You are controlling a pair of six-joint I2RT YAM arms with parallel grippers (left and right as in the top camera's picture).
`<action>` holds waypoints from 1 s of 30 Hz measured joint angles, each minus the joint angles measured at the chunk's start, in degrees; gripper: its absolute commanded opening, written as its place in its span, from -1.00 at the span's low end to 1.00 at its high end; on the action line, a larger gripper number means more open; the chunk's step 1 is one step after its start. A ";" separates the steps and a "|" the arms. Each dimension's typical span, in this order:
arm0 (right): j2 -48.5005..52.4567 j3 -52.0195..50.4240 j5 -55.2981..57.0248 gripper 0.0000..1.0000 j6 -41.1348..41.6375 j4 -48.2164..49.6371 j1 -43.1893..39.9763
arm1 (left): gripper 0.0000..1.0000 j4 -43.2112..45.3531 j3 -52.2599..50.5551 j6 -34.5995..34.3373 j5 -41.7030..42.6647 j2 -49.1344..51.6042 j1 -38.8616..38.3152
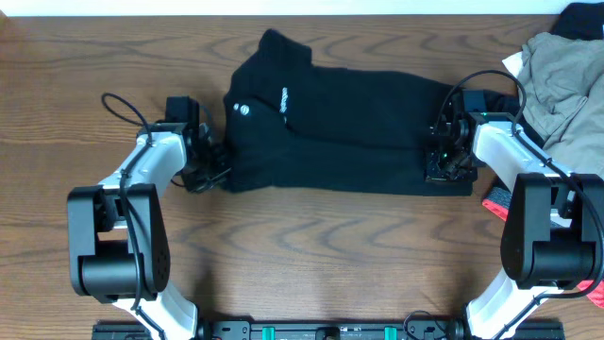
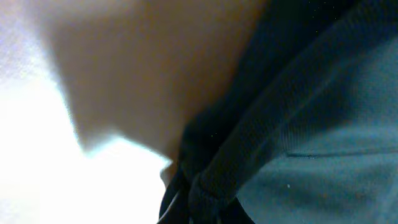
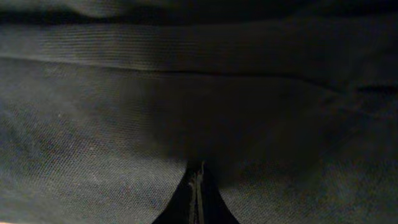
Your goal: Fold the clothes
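Fingers of the left arm [image 1: 215, 172] rest at the lower left corner of the black shirt [image 1: 349, 123]. In the left wrist view the cloth gathers into a tight bunch where they meet it, so they look clenched on the fabric. The right fingers [image 3: 186, 208] are pressed together to a thin seam, and the cloth runs straight out from their tips. They are clamped on the shirt at its lower right corner.

The shirt lies across the middle of the table [image 1: 311, 241], folded into a long band. Its collar [image 1: 276, 45] points to the far left, and the small white logo [image 1: 243, 108] faces up near that end. The upper layer slants across the lower one and leaves a shallow crease along the length. The near edge is fairly straight.

At the far right corner a khaki-grey garment [image 1: 566, 80] is heaped, with a black garment [image 1: 580, 19] behind it. A coral-pink cloth [image 1: 494, 201] shows just beside the right arm and is partly hidden by it. The right arm's cable [image 1: 472, 78] loops over the shirt's right end, and the heap lies close behind that arm.

Bare wood shows along the near side of the shirt between the two arms, in a narrower strip behind it, and at the far left.
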 measured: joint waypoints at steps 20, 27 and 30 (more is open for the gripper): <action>0.00 0.00 -0.35 -0.97 0.22 -4.55 -1.62 | -0.88 -17.75 0.00 1.75 -4.52 0.00 6.91; 0.00 -0.33 0.33 -0.97 1.79 -9.49 -1.62 | -0.88 -23.04 0.00 2.54 -5.40 0.00 7.04; 0.00 -0.52 0.79 -0.97 2.32 -10.56 -1.62 | -0.88 -23.82 0.00 2.62 -5.66 0.00 7.06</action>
